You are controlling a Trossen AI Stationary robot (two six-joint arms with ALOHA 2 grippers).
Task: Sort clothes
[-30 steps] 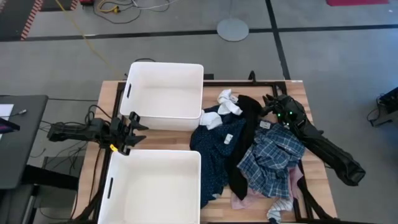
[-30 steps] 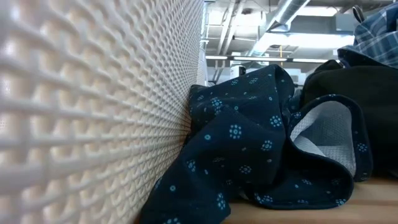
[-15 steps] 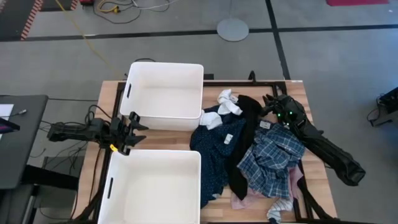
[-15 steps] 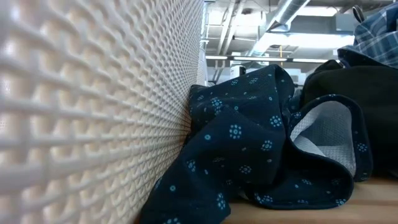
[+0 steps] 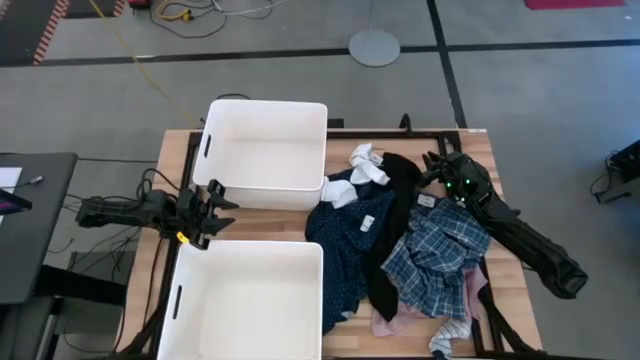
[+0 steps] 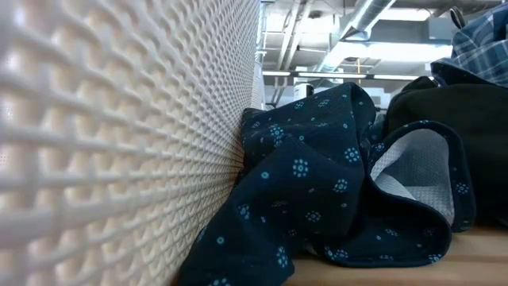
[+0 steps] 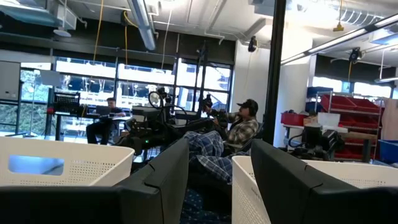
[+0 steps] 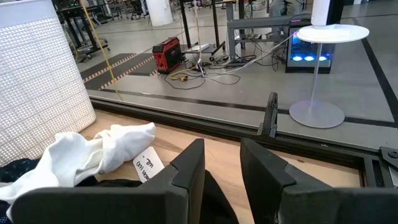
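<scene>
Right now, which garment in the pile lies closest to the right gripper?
The black garment: its upper edge lies just below the right gripper, on top of the pile. The navy dotted piece and the pale pink shirt lie farther off.

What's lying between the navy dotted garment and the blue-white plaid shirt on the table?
In the high view, a long black garment runs between the navy dotted garment and the blue-white plaid shirt, overlapping both.
</scene>
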